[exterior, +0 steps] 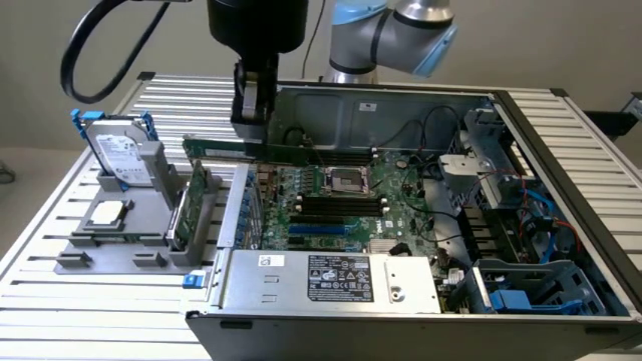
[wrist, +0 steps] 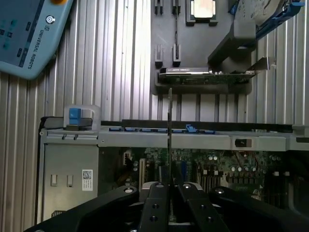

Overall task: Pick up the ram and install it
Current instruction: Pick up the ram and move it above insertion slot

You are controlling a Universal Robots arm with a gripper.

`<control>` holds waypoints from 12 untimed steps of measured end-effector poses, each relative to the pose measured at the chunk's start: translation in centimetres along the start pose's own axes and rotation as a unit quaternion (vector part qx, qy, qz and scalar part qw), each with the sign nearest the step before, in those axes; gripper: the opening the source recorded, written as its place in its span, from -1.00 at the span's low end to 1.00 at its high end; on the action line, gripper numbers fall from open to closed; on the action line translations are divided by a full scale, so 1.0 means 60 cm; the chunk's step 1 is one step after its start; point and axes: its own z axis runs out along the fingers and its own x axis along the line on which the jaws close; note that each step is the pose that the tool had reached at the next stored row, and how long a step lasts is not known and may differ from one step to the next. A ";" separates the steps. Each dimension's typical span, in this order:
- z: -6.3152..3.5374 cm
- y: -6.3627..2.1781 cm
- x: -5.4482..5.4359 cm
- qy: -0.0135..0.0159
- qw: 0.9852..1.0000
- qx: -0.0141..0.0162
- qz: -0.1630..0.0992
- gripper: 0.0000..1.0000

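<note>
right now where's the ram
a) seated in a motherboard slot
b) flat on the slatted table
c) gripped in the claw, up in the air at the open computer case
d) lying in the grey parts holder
c: the claw is shut on the ram, which hangs clear above the motherboard at the edge of the open computer case, resting on nothing.

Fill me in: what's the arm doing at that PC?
The gripper is shut on the ram, holding it level and on edge in the air above the side of the open computer case nearest the grey parts holder. It is not yet seated in the motherboard.
</note>
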 end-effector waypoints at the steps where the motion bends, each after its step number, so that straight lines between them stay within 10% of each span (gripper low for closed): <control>1: -0.001 -0.008 0.000 0.000 1.000 0.000 0.000 -0.73; 12: -0.008 -0.090 -0.014 0.000 1.000 0.000 0.000 -0.73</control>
